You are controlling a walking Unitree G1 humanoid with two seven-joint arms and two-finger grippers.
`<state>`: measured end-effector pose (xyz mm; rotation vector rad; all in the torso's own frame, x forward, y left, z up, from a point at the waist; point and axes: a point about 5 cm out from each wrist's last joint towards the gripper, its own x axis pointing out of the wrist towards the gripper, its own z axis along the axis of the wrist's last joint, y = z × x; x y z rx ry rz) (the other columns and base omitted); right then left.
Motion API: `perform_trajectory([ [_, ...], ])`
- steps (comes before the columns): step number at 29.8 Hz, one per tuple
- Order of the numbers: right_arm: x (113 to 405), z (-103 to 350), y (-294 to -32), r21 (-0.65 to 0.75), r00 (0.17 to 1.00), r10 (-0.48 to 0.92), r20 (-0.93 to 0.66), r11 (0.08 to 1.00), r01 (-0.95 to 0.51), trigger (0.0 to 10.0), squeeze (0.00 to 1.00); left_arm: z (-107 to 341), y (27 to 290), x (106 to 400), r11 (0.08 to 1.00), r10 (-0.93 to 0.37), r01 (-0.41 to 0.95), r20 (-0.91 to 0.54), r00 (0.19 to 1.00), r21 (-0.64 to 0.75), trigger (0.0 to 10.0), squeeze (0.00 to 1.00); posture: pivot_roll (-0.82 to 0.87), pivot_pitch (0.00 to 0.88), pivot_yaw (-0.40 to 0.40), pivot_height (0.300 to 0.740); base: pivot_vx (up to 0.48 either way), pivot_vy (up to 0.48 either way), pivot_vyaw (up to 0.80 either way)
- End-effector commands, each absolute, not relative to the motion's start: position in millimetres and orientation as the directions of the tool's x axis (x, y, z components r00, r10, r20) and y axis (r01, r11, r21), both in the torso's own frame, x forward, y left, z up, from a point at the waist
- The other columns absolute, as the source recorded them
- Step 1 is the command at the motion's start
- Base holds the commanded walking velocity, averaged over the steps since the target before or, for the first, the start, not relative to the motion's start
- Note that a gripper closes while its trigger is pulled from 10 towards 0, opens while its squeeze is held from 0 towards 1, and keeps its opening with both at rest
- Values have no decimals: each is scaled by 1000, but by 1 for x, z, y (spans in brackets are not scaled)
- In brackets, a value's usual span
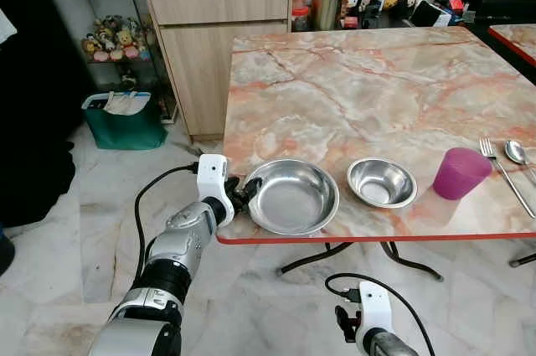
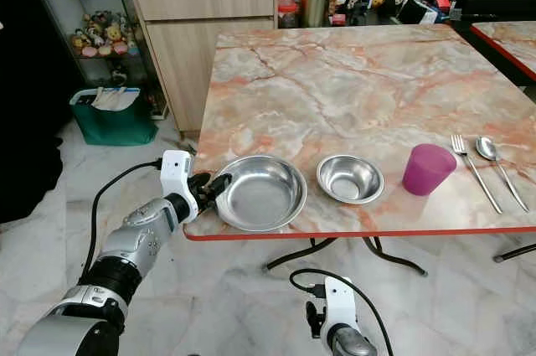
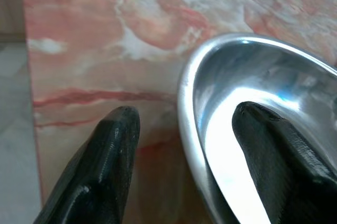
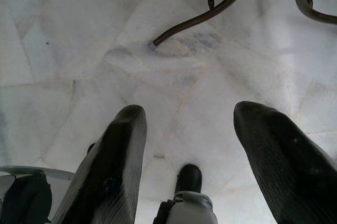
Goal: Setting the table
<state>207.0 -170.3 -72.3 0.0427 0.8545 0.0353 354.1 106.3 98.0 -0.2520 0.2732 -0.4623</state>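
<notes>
A big marble table [image 1: 377, 88] with a red edge takes up the centre and right of my head views, with pale marble floor [image 1: 92, 230] below it and along the left. In the upper left stands a wooden cabinet [image 1: 219, 29], and beside it a glass shelf of small figures [image 1: 109, 38] over a green bin [image 1: 126, 121].

My left arm reaches up from the lower left, and my left gripper [image 1: 244, 196] sits at the table's near left corner, on the rim of the large steel bowl [image 1: 293, 197]. My wrist camera shows the fingers [image 3: 105, 166] standing apart and straddling that rim: one finger is outside over the marble, the other inside the shiny basin of the large steel bowl [image 3: 253, 103]. Whether they press on the metal I cannot tell.

Just right of that bowl, at lower centre, is a smaller steel bowl [image 1: 382, 182], not touching it. Further right is an upright purple cup [image 1: 461, 173], then a fork [image 1: 502, 172] and a spoon [image 1: 517, 153] lying side by side near the right edge of the frame.

My right gripper [image 4: 189, 129] hangs low at the bottom centre of the head views, below the tabletop, fingers spread wide over bare floor near the dark metal table legs [image 4: 221, 2].
</notes>
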Motion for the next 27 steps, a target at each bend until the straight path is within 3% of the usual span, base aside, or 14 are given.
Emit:
perform_trajectory([
  [1,208,-72,-170,53,658,46,-752,999,-10,10000,0,100,106,354,861,-485,421,-207,850,-287,10000,0,83,35,20,715,0,0,0],
  [17,209,-71,-168,56,661,48,-749,998,-9,10000,0,95,102,351,846,-530,471,-294,796,-251,9725,0,80,21,31,715,0,0,0],
  [18,209,-71,-168,56,661,48,-749,998,-9,10000,0,95,102,351,846,-530,472,-301,793,-247,4745,0,81,18,31,715,0,0,0],
  [19,209,-71,-168,56,660,48,-749,998,-10,10000,0,95,102,351,846,-530,472,-302,793,-246,3373,0,81,17,31,715,0,0,0],
  [20,209,-71,-168,55,660,49,-750,998,-11,10000,0,95,102,351,847,-530,472,-303,792,-246,3373,0,81,16,31,715,0,0,0],
  [21,209,-71,-168,56,660,49,-750,998,-12,10000,0,95,103,351,847,-529,472,-306,791,-246,0,0,82,13,31,715,0,0,0],
  [27,211,-70,-167,56,662,52,-747,998,-15,10000,0,95,104,351,849,-527,470,-316,789,-244,0,0,84,13,31,715,0,0,0],
])
